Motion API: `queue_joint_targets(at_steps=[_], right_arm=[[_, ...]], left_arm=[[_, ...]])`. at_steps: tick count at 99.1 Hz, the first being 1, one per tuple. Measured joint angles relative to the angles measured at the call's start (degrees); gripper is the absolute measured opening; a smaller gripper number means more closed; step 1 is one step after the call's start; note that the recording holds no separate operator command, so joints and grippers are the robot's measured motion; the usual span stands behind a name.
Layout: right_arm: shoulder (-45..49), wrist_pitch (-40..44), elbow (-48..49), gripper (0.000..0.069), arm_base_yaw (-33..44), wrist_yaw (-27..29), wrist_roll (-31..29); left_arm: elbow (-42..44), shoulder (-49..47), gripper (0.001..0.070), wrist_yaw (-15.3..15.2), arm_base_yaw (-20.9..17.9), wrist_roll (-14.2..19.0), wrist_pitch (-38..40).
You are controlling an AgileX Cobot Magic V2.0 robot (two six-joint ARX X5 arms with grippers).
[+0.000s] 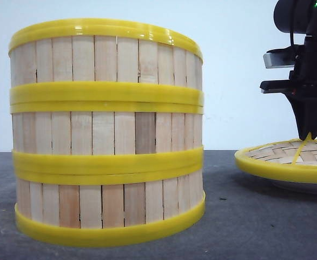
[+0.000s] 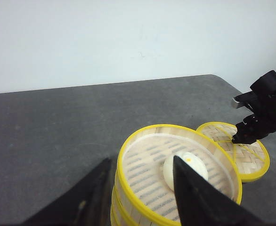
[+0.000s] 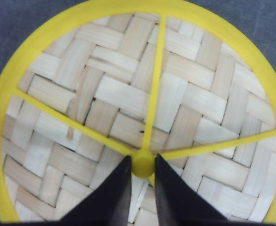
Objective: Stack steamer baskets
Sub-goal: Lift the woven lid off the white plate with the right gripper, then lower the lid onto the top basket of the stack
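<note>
Right claw (image 3: 142, 162) nearly closed, pointing down

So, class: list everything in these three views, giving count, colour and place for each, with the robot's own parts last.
Steamer baskets: three, pale slats with yellow rims, stacked on the left.
Bun: one, white with a yellow dot, inside the top basket.
Woven lid: one, bamboo with yellow rim and knob, right of the stack.
Plate: one, white, under the lid.
Table: one, dark grey.
Left gripper: black, open, clear of the baskets.
Right gripper: black, closed on the lid's knob.
</note>
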State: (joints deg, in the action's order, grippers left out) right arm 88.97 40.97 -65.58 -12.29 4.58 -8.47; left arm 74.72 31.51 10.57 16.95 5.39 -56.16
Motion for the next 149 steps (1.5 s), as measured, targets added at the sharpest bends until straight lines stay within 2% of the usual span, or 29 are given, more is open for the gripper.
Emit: queue_joint_targets(at_steps=[20,41,66,75,89,110,129,149], right_arm=[[-1.0,4.9,-4.1,0.0054,0.3,-0.5,1.1],[-5.4,10.5,-13.9,0.0054,0.3,-0.8,2.2],[-6.6,19.0,-27.7,0.0054,-2.4,-9.4,2.4],[-6.6,20.6,-32.8,0.0053,-5.2,-12.0,2.4],[-6.6,21.0,-38.2,0.0051,-11.7,-12.2,2.5],[-6.5,20.0,-40.0,0.0051,-24.4,-11.8,2.5],[-4.6,19.7,-40.1,0.0051,-33.9,-8.6,2.7],[-0.1,20.4,-40.1,0.0051,-39.5,-5.6,3.7]], left_arm=[[0.0,0.0,0.0235,0.0,0.0,0.0,0.0],[0.0,0.0,0.0235,0.0,0.0,0.0,0.0],[0.0,0.0,0.0235,0.0,0.0,0.0,0.0],[0.0,0.0,0.0235,0.0,0.0,0.0,0.0],[0.0,0.0,0.0235,0.0,0.0,0.0,0.0],[0.0,0.0,0.0235,0.0,0.0,0.0,0.0],[0.0,0.0,0.0235,0.0,0.0,0.0,0.0],[0.0,0.0,0.0235,0.0,0.0,0.0,-0.1]])
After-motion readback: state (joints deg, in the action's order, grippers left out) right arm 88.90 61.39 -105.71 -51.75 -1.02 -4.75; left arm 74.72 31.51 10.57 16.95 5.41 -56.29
